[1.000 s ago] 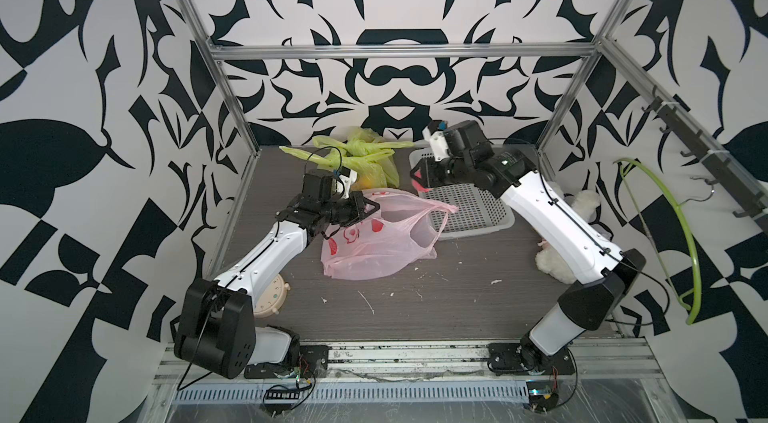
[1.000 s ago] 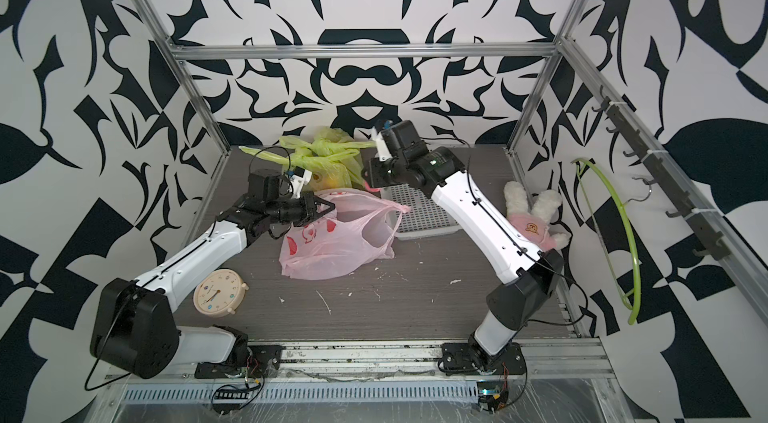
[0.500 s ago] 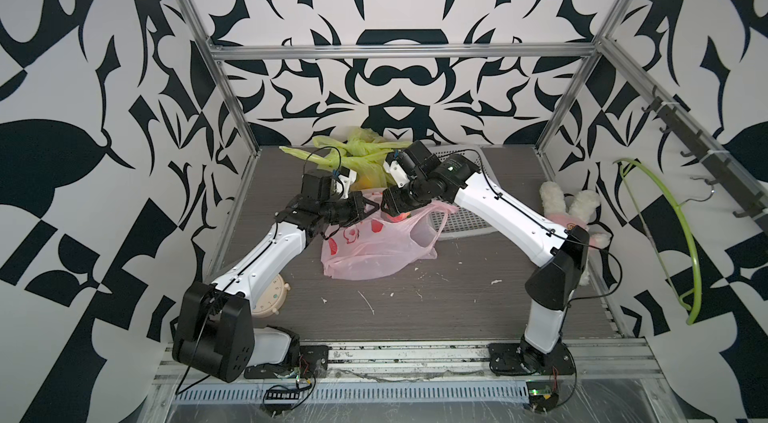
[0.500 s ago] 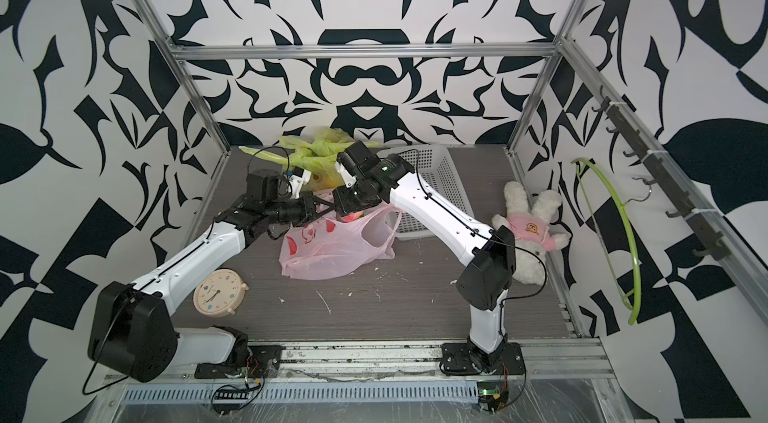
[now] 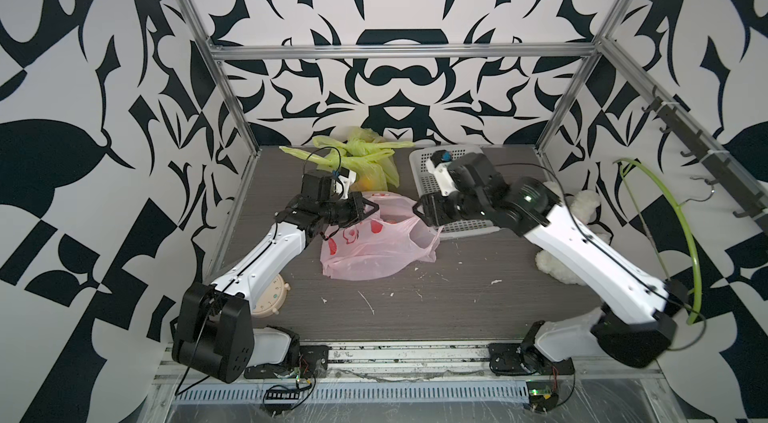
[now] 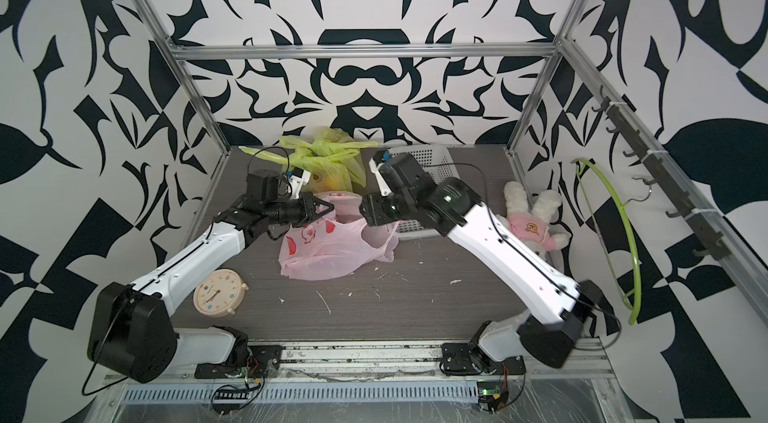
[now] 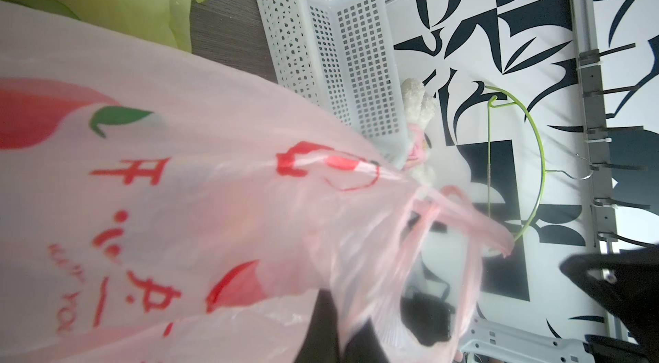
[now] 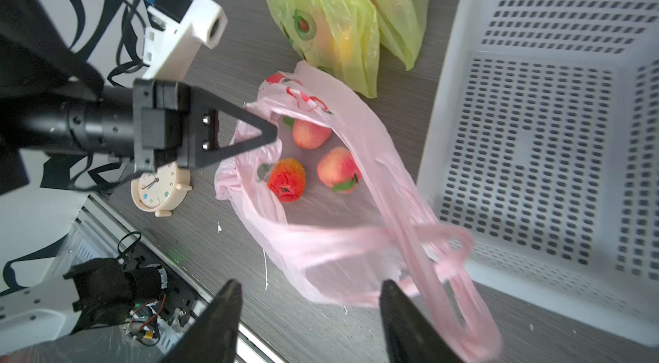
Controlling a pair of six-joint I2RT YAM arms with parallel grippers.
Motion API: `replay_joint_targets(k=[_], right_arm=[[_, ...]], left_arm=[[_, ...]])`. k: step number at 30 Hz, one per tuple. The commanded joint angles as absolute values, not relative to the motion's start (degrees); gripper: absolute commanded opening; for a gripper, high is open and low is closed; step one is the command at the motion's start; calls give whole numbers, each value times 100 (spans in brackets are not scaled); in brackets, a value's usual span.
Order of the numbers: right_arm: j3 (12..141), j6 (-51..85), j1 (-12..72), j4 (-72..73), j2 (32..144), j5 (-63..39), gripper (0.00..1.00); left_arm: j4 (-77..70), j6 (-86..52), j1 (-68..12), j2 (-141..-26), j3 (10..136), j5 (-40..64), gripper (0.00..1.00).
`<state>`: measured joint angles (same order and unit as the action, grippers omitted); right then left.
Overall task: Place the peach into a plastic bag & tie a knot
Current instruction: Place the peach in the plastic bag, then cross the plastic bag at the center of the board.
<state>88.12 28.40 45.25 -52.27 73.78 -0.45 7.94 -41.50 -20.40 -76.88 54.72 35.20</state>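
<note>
Pink bag point(image 8: 321, 258) in left claw point(image 8: 271, 133); right wrist view shows peaches point(image 8: 338, 168), right claw point(image 8: 310, 288) released.

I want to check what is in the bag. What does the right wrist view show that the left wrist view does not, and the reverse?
Only the right wrist view: three fruits inside the pink bag, the left gripper shut on its rim, and the clock.
Only the left wrist view: the plush toy and the green hoop.
Both: the pink bag, the basket and the green bag.
</note>
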Motion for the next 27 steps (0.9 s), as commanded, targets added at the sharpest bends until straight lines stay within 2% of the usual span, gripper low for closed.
replay_joint_targets(k=[1,4,10,14,17,25,27], right_arm=[[7858,3580,4544,-5013,6675,173,45],[6921,3972,4541,-4568,6200,-58,41],[6060,4252,4537,-3643,6265,-189,62],[6110,4158,4422,-3357,6601,73,65],[6068,4148,4147,-3008,6855,-71,65],[5822,4105,3546,-1437,7191,-1031,53],[5974,4016,3533,-1334,7254,-1155,44]], left_arm=[[782,-4065,-2066,-7631,5499,3534,0],[830,-4052,-2065,-7629,5516,3517,0],[817,-4104,-2068,-7620,5515,3506,0],[835,-4113,-2069,-7605,5511,3515,0],[844,-4131,-2071,-7586,5493,3518,0],[929,-4140,-2082,-7523,5465,3494,0],[966,-4131,-2088,-7523,5475,3472,0]])
